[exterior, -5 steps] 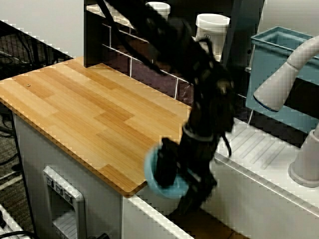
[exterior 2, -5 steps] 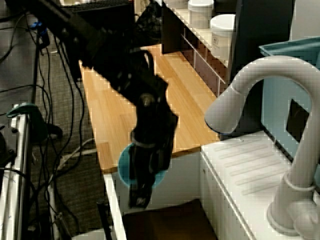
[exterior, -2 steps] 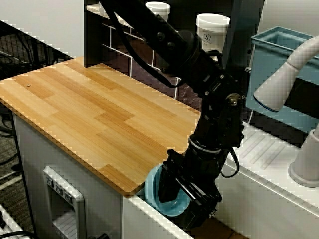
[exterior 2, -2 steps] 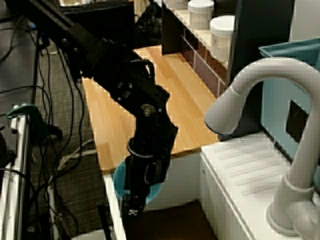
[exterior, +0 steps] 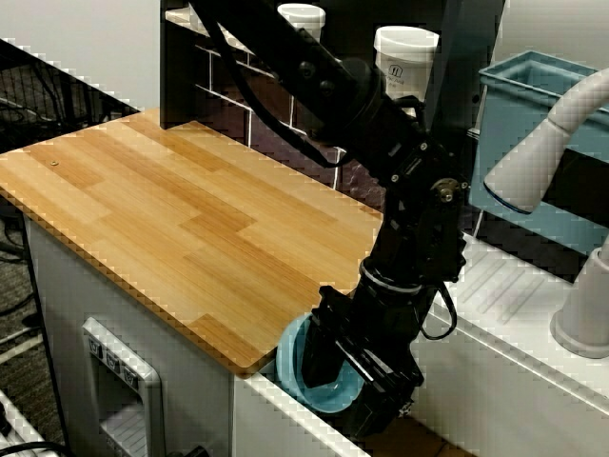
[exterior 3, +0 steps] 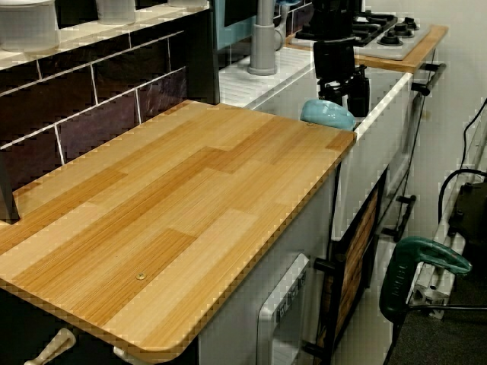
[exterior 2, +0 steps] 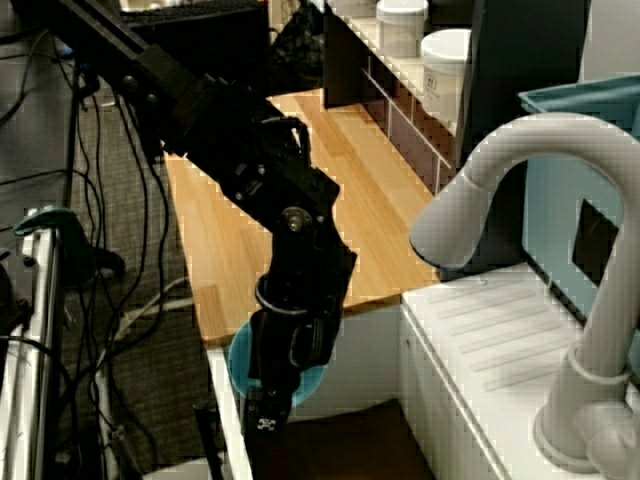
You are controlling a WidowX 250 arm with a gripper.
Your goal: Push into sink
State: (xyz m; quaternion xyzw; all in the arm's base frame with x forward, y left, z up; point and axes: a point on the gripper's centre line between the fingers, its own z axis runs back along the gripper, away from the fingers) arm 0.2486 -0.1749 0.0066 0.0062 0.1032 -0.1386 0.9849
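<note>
Wood-grain bench [exterior: 171, 209] fills the left of the scene, its light planks running to a rounded front corner above a pale cabinet face with a small grey panel [exterior: 119, 381]. Behind it rises a dark tiled back wall [exterior 3: 99, 91] topped by a shelf that carries white lidded jars [exterior: 404, 52].

At the right end of the bench the black arm reaches down, and the end effector [exterior: 366, 376] hangs over the bench's edge, lowered into the mouth of the sink [exterior 2: 330, 440]. A small light-blue bowl [exterior: 309, 367] sits tilted on its side against the end effector, just past the corner of the bench and below the level of the planks, at the near-left wall of the sink. In the view from the far end of the bench the bowl [exterior 3: 327, 114] shows as a blue dome right beyond the wooden edge, with the black fingers [exterior 3: 358, 91] upright just behind it. The bowl touches the end effector, and the fingers are spread.

The sink itself is a recessed basin with white walls and a brownish floor, seen only in part beneath the arm. Right of it lies a white ribbed drainboard [exterior: 514, 286], then a pale grey curved faucet [exterior 2: 520, 190] on its round base, and behind that a teal-blue plastic bin [exterior: 542, 105].
</note>
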